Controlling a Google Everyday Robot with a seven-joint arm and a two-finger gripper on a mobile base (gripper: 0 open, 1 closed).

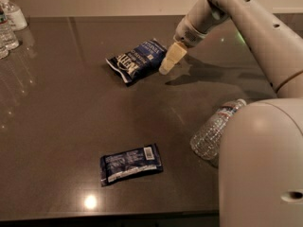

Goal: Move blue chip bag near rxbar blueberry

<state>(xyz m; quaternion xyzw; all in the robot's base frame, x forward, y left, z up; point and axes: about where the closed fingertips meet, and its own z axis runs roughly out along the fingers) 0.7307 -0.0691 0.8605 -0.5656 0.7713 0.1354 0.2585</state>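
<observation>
Camera view: the cream-tipped gripper [169, 60] hangs at the upper-right end of the puffy, crinkled navy blue chip bag [136, 60], seemingly touching it; it is parted, not clamped. The bag's long axis slants down-left. The small, flat, dark-blue rxbar blueberry [130, 165] lies well apart, near the dark desk's [57, 112] front edge.

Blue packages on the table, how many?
2: the blue chip bag far back, beside the gripper, and the rxbar blueberry near the front edge. The robot body may hide more.
</observation>
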